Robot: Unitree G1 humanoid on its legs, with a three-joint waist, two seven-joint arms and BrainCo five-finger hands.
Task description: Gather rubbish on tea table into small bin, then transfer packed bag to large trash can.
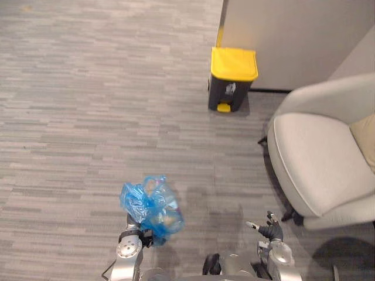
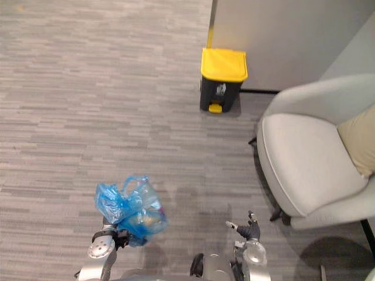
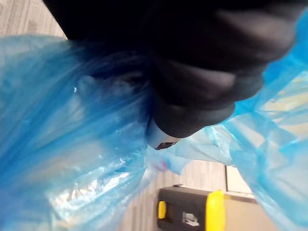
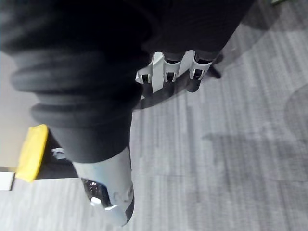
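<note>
Over striped carpet [image 1: 88,88], crinkly bag [image 1: 149,205] seemingly hangs from left hand [image 3: 192,96].

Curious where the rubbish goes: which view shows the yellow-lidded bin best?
The left eye view: the whole bin stands clear by the wall. The right eye view matches. The wrist views catch parts, beside the blue bag and right hand.
</note>
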